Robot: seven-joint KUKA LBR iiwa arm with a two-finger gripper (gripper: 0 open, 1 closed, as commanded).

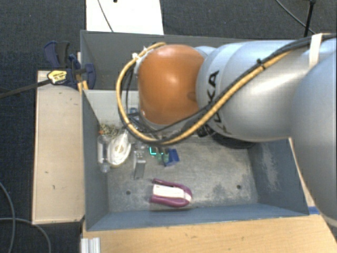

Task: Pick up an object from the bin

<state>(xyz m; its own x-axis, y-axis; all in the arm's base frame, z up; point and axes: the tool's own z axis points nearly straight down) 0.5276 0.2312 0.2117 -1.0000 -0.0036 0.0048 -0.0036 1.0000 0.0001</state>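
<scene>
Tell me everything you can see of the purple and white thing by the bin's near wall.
The purple and white thing is a longish, rounded piece, seemingly plastic: a dark purple shell around a white panel on its upper face. It lies flat on the bin's grey floor, its long side roughly along the near wall, a little left of the middle. It looks whole. It lies alone, touching only the floor; a small blue thing lies further back, apart from it.

The metal bin [231, 179] looks matt and scuffed, the orange cover [168, 83] glossy.
</scene>
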